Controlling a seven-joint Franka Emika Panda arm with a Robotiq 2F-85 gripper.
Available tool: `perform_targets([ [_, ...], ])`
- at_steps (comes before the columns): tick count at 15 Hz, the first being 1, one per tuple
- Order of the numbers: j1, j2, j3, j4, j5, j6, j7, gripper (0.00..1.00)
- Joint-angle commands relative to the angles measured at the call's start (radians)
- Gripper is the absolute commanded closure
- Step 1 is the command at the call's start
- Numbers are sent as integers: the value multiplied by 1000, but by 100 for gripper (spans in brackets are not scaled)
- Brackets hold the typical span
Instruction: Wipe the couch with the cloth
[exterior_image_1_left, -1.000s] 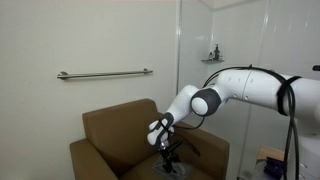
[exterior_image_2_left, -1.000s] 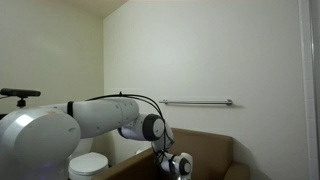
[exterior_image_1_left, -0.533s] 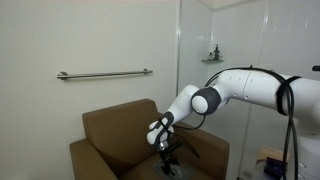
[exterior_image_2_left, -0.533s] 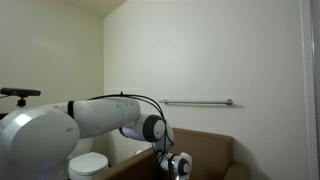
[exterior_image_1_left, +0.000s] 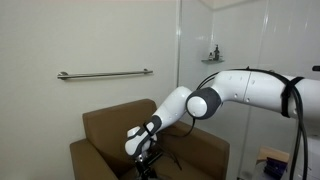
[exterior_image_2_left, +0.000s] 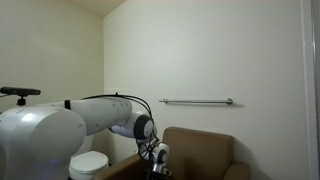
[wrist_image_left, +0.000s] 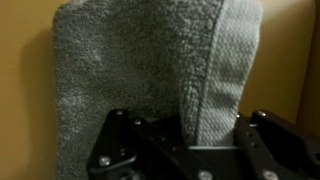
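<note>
The tan-brown couch shows in both exterior views, and in the other one its back rises behind the arm. My gripper hangs low over the seat near the couch's front, and it also shows low down against the couch. In the wrist view the grey cloth fills most of the picture, lying on the tan upholstery. The gripper is shut on the cloth, a fold of it pinched between the black fingers.
A metal grab rail runs along the wall above the couch, seen again from the side. A small shelf with bottles hangs beyond a glass panel. A white round fixture stands beside the couch.
The arm has swung across the seat toward the couch's other side, dragging the cloth with it. The gripper stays shut.
</note>
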Motion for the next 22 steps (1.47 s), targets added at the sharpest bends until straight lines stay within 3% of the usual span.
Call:
perform_targets([
  [1,29,0,-1,-15,-6,0,-43,96],
  [6,-15,8,-60,-55,-9,-37,-31,96],
  [13,-160,7,-147,-82,-13,-75,-6,96],
  [17,-201,7,-144,-81,-12,-69,-9,96],
  [22,-173,6,-102,-56,7,-8,2,96],
])
